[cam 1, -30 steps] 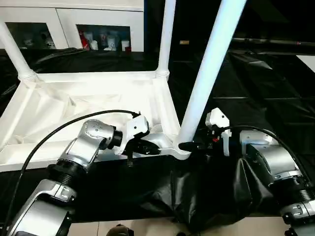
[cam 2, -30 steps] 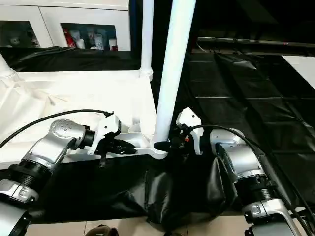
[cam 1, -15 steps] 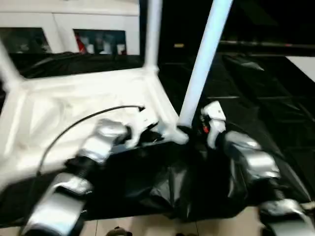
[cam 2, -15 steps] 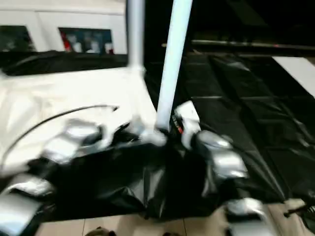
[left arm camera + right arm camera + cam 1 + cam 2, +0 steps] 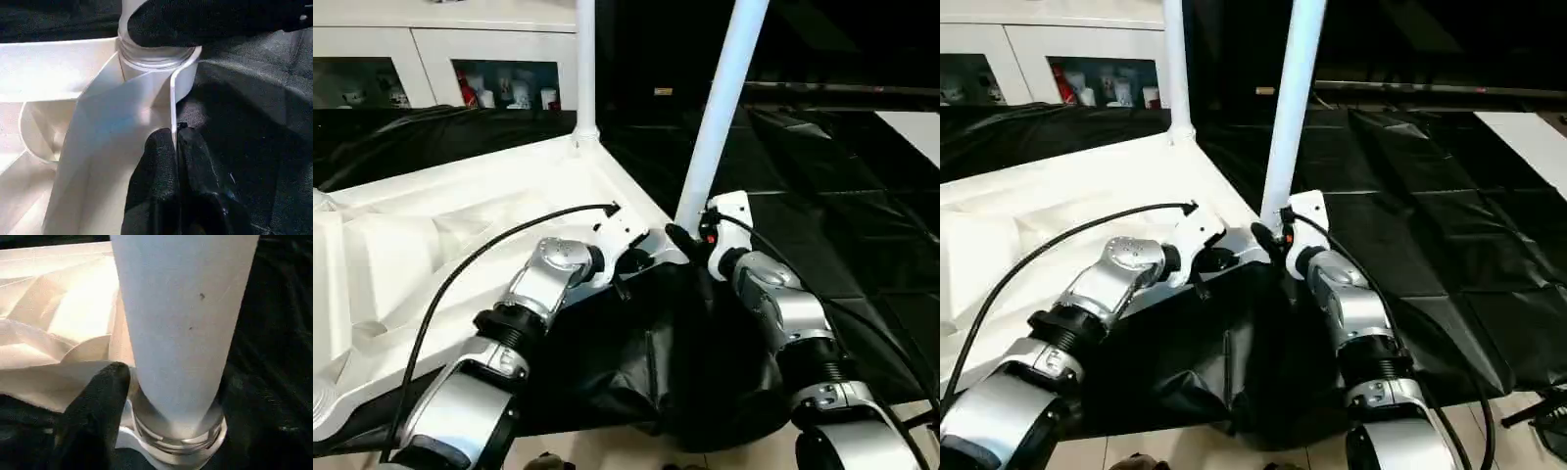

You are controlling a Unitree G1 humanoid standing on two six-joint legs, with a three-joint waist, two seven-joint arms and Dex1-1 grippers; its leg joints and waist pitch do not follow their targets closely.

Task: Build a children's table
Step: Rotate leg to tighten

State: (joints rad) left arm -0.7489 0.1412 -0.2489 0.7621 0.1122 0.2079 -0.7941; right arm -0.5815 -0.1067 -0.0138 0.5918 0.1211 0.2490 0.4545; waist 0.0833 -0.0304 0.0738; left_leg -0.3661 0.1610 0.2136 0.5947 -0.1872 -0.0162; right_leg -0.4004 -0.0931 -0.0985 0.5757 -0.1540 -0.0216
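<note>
In the left eye view, the children's table (image 5: 460, 211) lies upside down across the left half of the frame on the black-draped worktop (image 5: 862, 206), its ribbed underside facing up. One white leg (image 5: 720, 108) rises from the near corner socket at centre frame, and a second leg (image 5: 584, 69) stands at the far corner, upper centre. The left gripper (image 5: 636, 262) reaches in from lower left to the table's rim just left of the socket; the right gripper (image 5: 690, 240) comes from lower right to the base of the near leg.

In the left wrist view, the two black fingers (image 5: 159, 166) are clenched on the thin white edge of the rim, with the corner socket (image 5: 161, 63) beyond and a black finger of the other gripper lying against the leg's base.

In the right wrist view, one finger (image 5: 100, 401) sits beside the leg's base at the socket collar; the other is hidden, so the fingers seem to straddle the leg, though I cannot tell whether they press it.
</note>
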